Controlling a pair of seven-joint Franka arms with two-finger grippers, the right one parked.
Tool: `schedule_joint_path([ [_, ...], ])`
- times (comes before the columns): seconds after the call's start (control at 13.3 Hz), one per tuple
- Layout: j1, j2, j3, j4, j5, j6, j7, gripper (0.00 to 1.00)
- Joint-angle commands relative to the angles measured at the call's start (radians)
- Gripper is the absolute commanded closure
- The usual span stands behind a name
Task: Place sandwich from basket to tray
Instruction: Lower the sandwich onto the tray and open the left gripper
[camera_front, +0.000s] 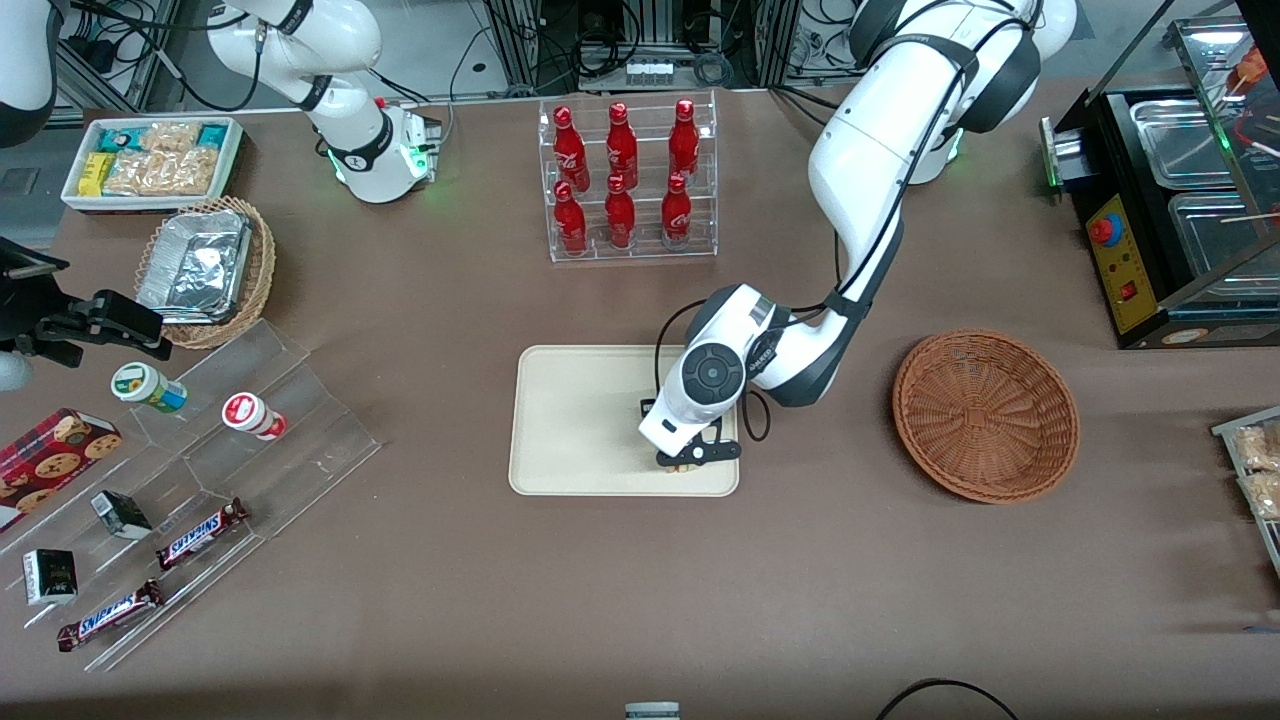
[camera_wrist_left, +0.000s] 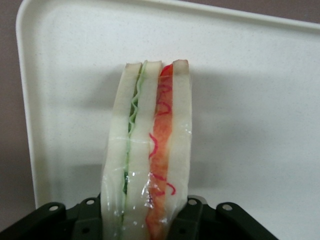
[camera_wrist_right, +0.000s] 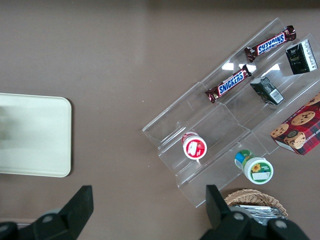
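Brown surface (camera_front: 800, 600) carries the tray (camera_front: 570, 420), above whose near edge the tool (camera_front: 690, 458), closed on the sandwich (camera_wrist_left: 147, 150), should lower gently before letting go, with the basket (camera_front: 985, 415) empty.

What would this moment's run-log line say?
phase: placing | gripper: shut on sandwich, over tray corner nearest the front camera | basket: empty | release: not yet done
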Motion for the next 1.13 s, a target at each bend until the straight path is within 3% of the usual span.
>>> schedule_joint_path([
  [0.0, -0.015, 0.021, 0.011, 0.031, 0.027, 0.011, 0.015, 0.44],
  [0.38, -0.015, 0.009, 0.012, 0.033, 0.037, 0.008, 0.019, 0.39],
  [0.53, -0.015, -0.002, 0.009, 0.033, 0.076, 0.000, 0.025, 0.37],
  [0.75, -0.012, -0.031, 0.007, 0.069, 0.075, -0.101, 0.022, 0.17],
  [0.83, -0.015, -0.054, 0.011, 0.071, 0.078, -0.131, 0.015, 0.04],
  [1.05, 0.035, -0.175, 0.018, 0.056, 0.081, -0.231, 0.007, 0.00],
])
